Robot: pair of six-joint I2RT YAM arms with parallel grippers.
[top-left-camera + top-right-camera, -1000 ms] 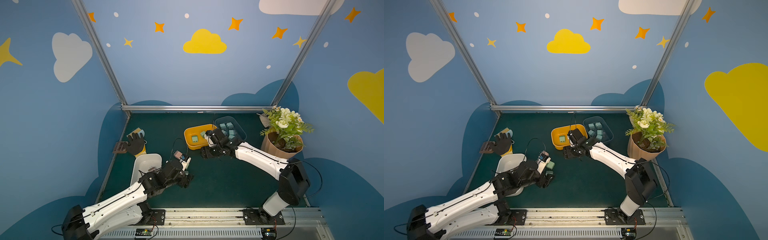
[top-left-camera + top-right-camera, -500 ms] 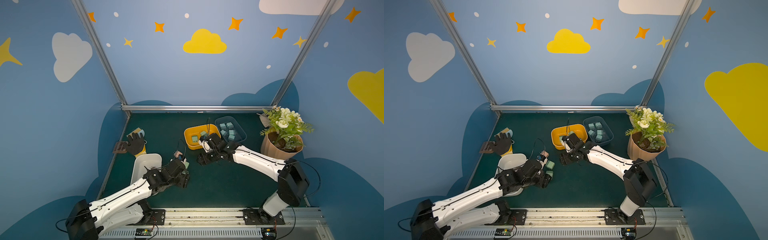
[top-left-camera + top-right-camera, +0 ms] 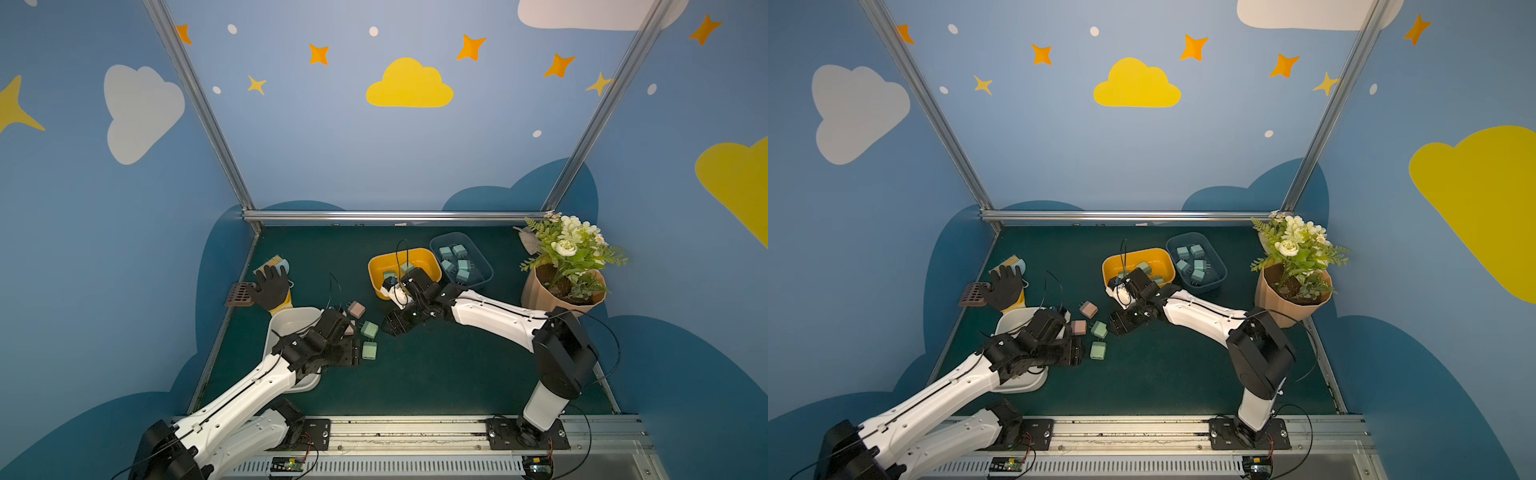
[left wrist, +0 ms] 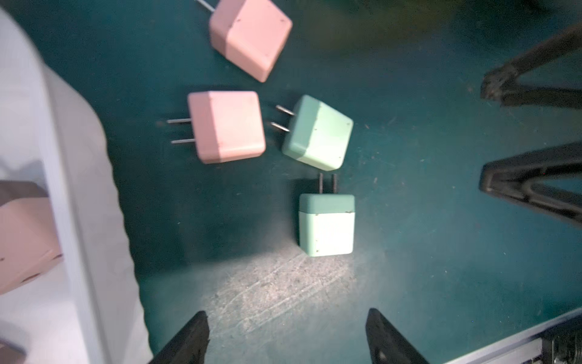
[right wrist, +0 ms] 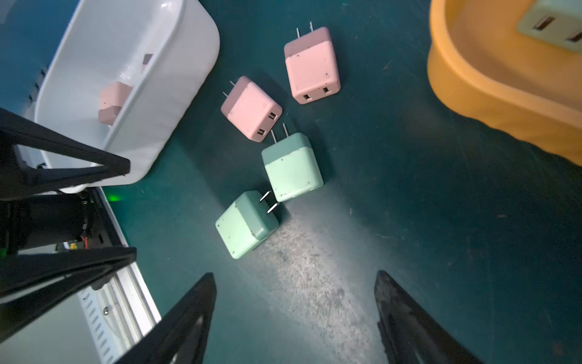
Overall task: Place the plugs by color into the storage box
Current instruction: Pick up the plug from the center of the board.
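Two pink plugs (image 4: 228, 126) (image 4: 252, 37) and two light green plugs (image 4: 318, 132) (image 4: 326, 225) lie loose on the green mat, seen in both top views (image 3: 369, 329) (image 3: 1088, 309). My left gripper (image 4: 286, 315) is open and empty, just short of the nearer green plug (image 3: 368, 350). My right gripper (image 5: 294, 277) is open and empty too, facing the same cluster from the other side (image 3: 388, 328). A white box (image 3: 291, 320) holds a pink plug (image 5: 113, 97). The yellow box (image 3: 376, 266) holds green plugs (image 5: 548, 25), and the blue box (image 3: 482, 266) holds several teal plugs (image 3: 457, 257).
A potted plant (image 3: 561, 286) stands at the right edge. A black glove (image 3: 270, 286), a brush (image 3: 272, 262) and a brown grate (image 3: 240, 294) lie at the left edge. A metal rail (image 3: 395, 428) runs along the front.
My right gripper has come away from the yellow box, down toward the loose plugs, and its jaws have widened. The left arm has shifted sideways and down.
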